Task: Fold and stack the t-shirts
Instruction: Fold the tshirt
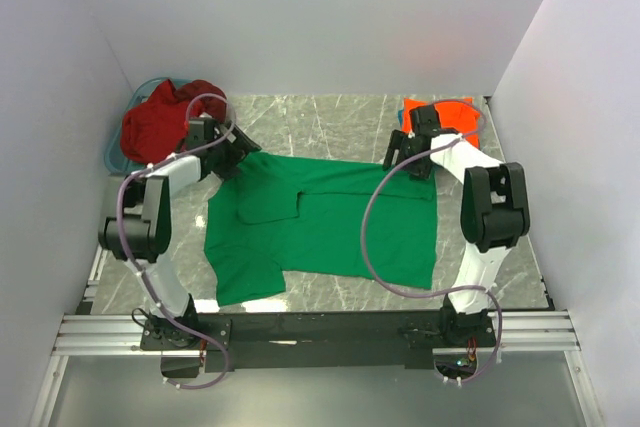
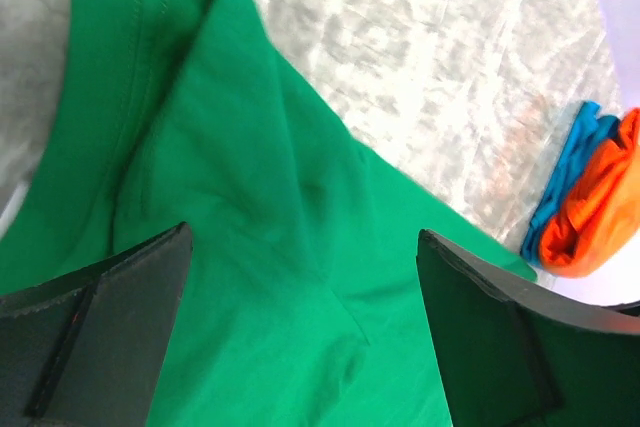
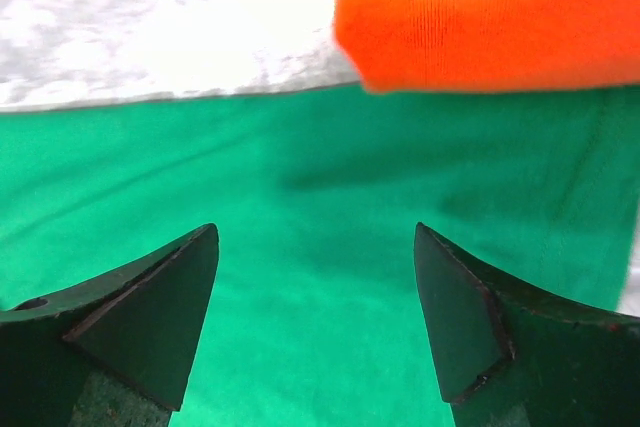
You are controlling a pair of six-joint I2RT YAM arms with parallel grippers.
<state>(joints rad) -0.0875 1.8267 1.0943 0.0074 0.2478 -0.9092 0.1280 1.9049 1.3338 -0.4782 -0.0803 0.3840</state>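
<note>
Green cotton covers the middle of the table [image 1: 320,127] — the green t-shirt [image 1: 330,227] lies flat, its long axis running left to right. We find its far edge right under both arms: the left gripper [image 1: 235,155] over the far-left corner, the right gripper [image 1: 402,162] over the far-right one, just near the folded orange tee [image 1: 452,112]. Both pairs of jaws stand wide apart — holding nothing.
</note>
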